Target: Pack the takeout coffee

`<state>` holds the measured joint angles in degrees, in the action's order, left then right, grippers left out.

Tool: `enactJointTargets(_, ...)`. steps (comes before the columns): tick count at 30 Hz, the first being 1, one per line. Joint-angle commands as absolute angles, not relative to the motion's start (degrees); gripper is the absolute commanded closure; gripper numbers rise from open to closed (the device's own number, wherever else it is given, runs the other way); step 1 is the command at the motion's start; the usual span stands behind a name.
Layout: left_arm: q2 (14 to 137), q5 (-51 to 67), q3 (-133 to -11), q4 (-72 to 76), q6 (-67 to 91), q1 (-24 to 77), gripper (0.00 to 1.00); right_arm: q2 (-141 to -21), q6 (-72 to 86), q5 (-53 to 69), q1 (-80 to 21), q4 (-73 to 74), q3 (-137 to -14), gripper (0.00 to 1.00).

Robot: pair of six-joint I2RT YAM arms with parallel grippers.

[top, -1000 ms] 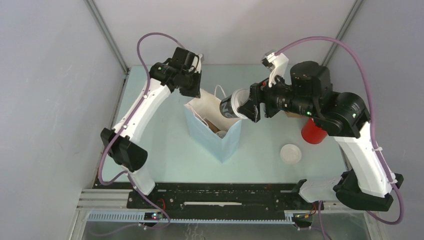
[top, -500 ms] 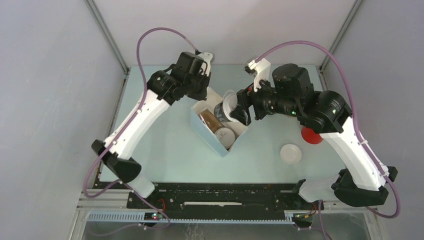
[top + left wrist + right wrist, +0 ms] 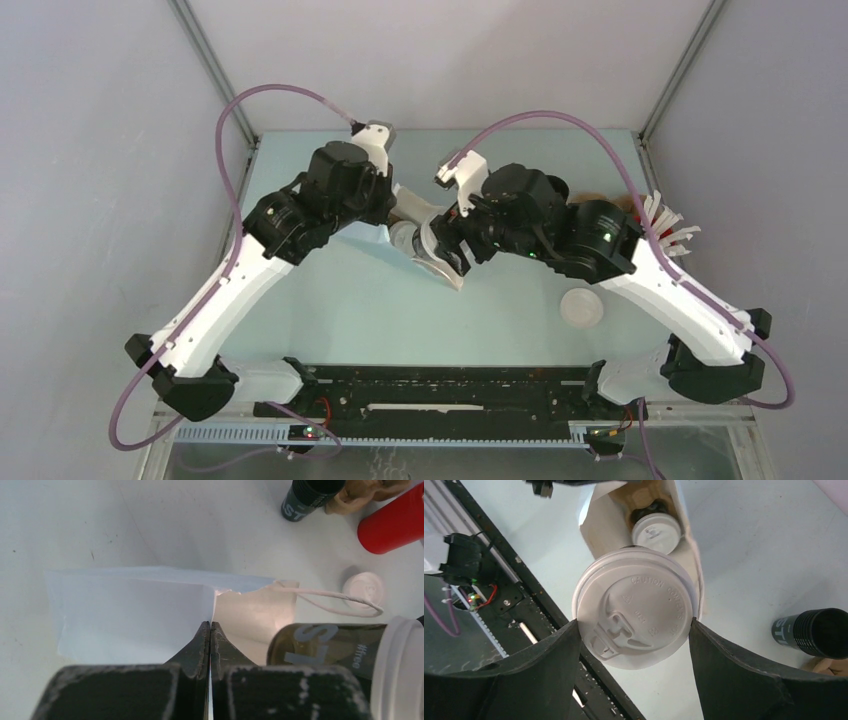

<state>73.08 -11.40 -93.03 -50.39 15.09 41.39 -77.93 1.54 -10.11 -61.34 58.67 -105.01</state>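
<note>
My right gripper (image 3: 634, 622) is shut on a takeout coffee cup, its fingers pressing both sides of the white lid (image 3: 634, 607). The cup hangs over the open mouth of the light blue paper bag (image 3: 594, 517). A second lidded cup (image 3: 655, 532) sits inside the bag beside a brown carrier. In the left wrist view my left gripper (image 3: 210, 625) is shut on the bag's rim (image 3: 150, 615), with the held cup (image 3: 325, 645) just to its right. From above, both wrists crowd over the bag (image 3: 445, 272) and hide most of it.
A loose white lid (image 3: 582, 307) lies on the table at the right front. A red cup (image 3: 395, 522), a dark cup (image 3: 307, 497) and a brown cardboard piece (image 3: 360, 492) stand beyond the bag. The black rail (image 3: 450, 390) runs along the near edge.
The right arm has swung inward over the bag. The left gripper has closed on the bag's rim. The right gripper has carried the cup leftward to the bag's mouth.
</note>
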Motion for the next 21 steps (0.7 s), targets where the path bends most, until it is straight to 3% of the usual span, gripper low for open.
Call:
enactJointTargets(1,69.90,-10.19,-89.85,-44.69,16.22,41.84,1.00,-79.39,0.09,-14.62,-62.44,53.18,-103.87,0.63)
enactJointTargets(9,67.37,-10.96,-89.00,-45.73,16.80,42.72,1.00,-77.74,-4.70,-13.76,-64.38,43.69,-93.83,0.63)
enactJointTargets(21,70.00,-4.67,-96.01,-43.25,23.81,48.46,1.00,-75.96,-3.13,-17.80,-66.81,48.35,-95.49,0.66)
